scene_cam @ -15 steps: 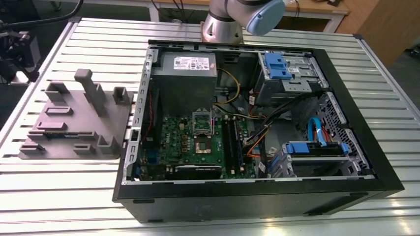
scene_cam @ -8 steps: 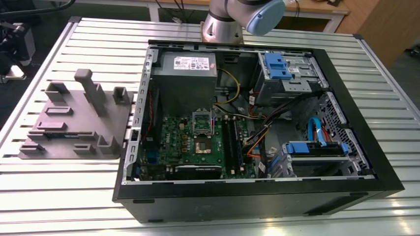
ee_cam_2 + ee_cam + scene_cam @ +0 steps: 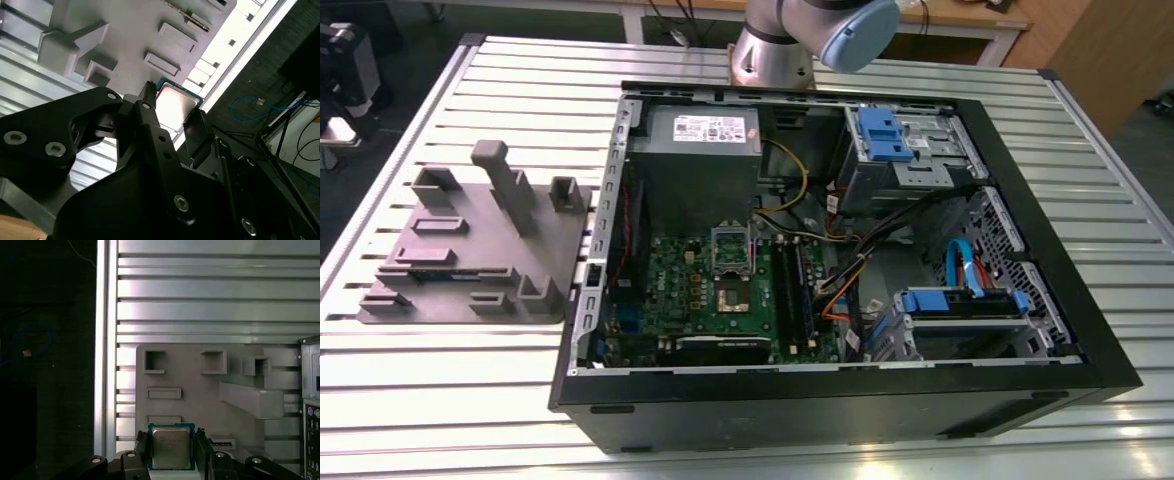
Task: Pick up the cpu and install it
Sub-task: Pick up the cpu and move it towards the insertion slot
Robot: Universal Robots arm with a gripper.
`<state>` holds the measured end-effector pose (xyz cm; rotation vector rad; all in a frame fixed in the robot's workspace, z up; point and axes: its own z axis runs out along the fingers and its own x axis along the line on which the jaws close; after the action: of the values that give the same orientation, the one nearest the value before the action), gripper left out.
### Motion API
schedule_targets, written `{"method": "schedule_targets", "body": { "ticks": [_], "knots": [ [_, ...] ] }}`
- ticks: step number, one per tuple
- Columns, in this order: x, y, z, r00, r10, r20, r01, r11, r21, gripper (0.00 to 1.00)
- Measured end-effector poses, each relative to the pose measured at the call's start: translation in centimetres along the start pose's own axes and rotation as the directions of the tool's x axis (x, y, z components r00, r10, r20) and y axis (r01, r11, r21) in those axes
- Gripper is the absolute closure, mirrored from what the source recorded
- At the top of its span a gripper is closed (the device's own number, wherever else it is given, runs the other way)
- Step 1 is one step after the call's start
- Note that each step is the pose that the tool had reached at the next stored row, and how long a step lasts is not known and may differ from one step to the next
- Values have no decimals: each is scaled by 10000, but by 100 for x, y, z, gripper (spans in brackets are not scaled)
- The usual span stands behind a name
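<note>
The cpu (image 3: pixel 171 447), a small square chip with a silvery top and a blue-green rim, sits between the two black fingers of my gripper (image 3: pixel 172 439), which is shut on its opposite edges. In the second wrist view the cpu (image 3: pixel 172 100) shows the same way, with the gripper (image 3: pixel 175 106) clamped around it. It hangs well above the grey fixture tray (image 3: pixel 200 390) on the slatted metal table. In the exterior view the open computer case (image 3: pixel 854 400) lies on that table, and the motherboard's dark socket (image 3: pixel 731 293) with its metal frame faces up in the middle.
The grey fixture tray (image 3: pixel 467 250) with upright blocks lies at the exterior view's left of the case. Inside the case are a grey power supply (image 3: pixel 700 135), blue drive brackets (image 3: pixel 881 130), and loose cables (image 3: pixel 854 270). The arm's base (image 3: pixel 774 50) stands behind the case.
</note>
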<state>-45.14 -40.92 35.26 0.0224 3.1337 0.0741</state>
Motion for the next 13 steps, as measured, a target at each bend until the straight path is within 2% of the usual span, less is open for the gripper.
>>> {"method": "schedule_targets", "body": {
  "ticks": [8,11,13],
  "knots": [
    [-1,9,-143,10000,0,0,0,10000,-1,53],
    [-1,10,-180,10000,0,0,0,10000,-1,53],
    [-1,10,-181,10000,0,2,0,10000,-2,53]
  ]
}}
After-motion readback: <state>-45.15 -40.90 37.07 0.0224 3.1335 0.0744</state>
